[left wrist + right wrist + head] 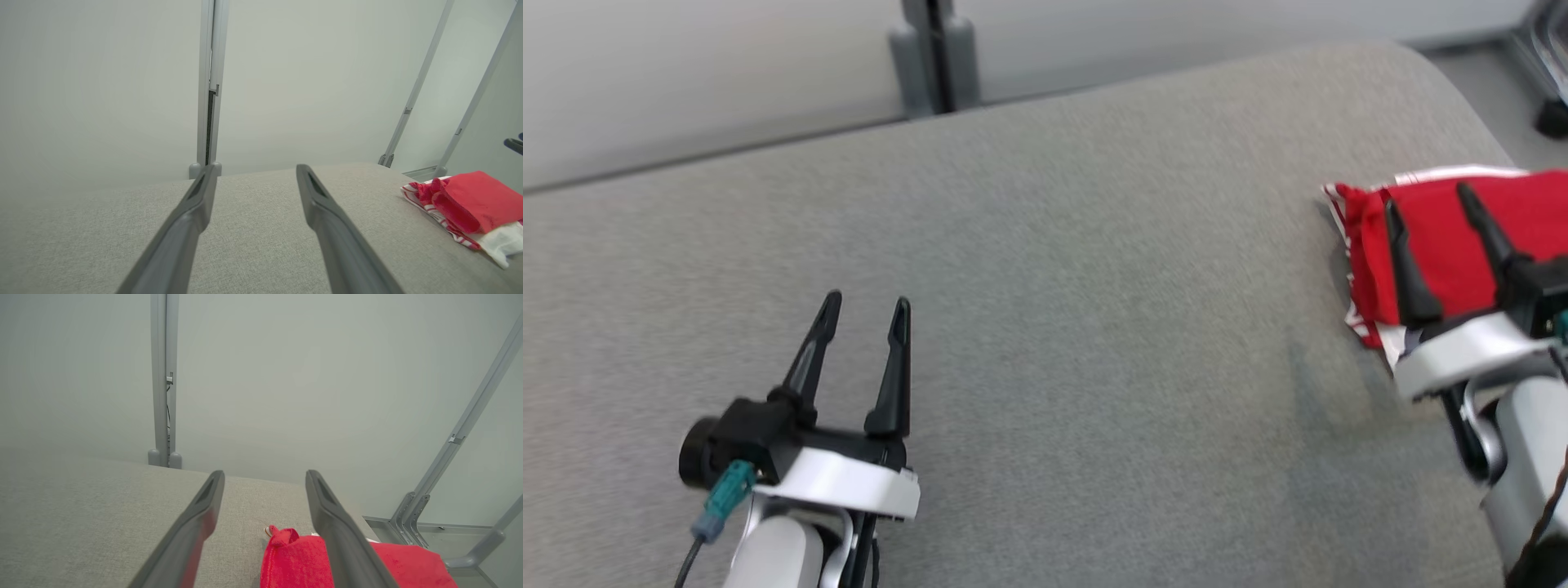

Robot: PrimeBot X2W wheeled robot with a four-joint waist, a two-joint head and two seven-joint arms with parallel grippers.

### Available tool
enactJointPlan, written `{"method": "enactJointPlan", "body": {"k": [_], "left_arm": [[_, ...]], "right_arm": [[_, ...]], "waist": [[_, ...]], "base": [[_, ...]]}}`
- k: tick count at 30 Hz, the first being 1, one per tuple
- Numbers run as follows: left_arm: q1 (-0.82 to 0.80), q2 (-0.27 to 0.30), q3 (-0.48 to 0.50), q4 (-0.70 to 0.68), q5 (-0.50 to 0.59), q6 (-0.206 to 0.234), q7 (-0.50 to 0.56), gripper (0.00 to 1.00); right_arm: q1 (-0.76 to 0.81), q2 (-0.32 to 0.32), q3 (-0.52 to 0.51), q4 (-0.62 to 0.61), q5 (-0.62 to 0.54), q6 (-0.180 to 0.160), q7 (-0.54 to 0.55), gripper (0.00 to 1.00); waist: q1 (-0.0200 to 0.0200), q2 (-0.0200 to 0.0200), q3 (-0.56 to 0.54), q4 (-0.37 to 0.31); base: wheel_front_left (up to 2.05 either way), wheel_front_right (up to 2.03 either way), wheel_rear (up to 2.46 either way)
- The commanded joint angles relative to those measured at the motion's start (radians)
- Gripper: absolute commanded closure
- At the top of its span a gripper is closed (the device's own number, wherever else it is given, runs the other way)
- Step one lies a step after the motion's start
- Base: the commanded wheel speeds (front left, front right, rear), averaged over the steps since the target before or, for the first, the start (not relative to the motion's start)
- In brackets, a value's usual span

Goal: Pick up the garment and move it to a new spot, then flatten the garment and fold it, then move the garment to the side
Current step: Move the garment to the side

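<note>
- Currently the right gripper (1427,198) is holding its jaws spread apart and released, with nothing pinched between them. Its two dark fingers (1406,269) are hanging over the garment (1445,245), and they are not touching it.
- Over at the lower left of the head view, the left gripper (866,302) is likewise keeping its jaws released and grasping nothing, its fingers pointing away from the robot above bare grey cloth.
- The garment, red with red-and-white striped and plain white parts showing at its edges, is lying as a folded bundle at the right side of the table (1094,327), near the rounded far right corner.
- In the right wrist view one finger is crossing in front of the red fabric while the other is hanging over bare table.
- In the left wrist view the garment is sitting well apart from the left gripper, off to its right.
- Behind the table a grey post (935,57) is standing against a pale wall (686,82).
</note>
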Motion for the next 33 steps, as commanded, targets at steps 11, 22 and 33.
{"method": "enactJointPlan", "body": {"k": [11,22,33], "left_arm": [[0.164,0.001,-0.045,0.08,-0.037,0.08,-0.002,0.0],[0.215,0.001,-0.078,0.096,-0.044,0.09,-0.002,0.0],[0.229,0.001,-0.057,0.058,-0.051,0.116,-0.001,0.0]], "right_arm": [[0.364,0.183,-0.13,-0.246,0.068,-0.002,0.0,0.0],[0.547,0.251,-0.114,-0.333,-0.008,-0.001,0.0,0.0],[0.578,0.256,-0.115,-0.34,0.018,-0.001,0.0,0.0]], "waist": [[-0.0001,0.0,-0.216,0.196],[-0.0001,0.0,-0.257,0.234],[-0.0001,0.0,-0.259,0.235]], "base": [[0.0,0.0,0.0],[0.0,0.0,0.0],[0.0,0.0,0.0]]}}
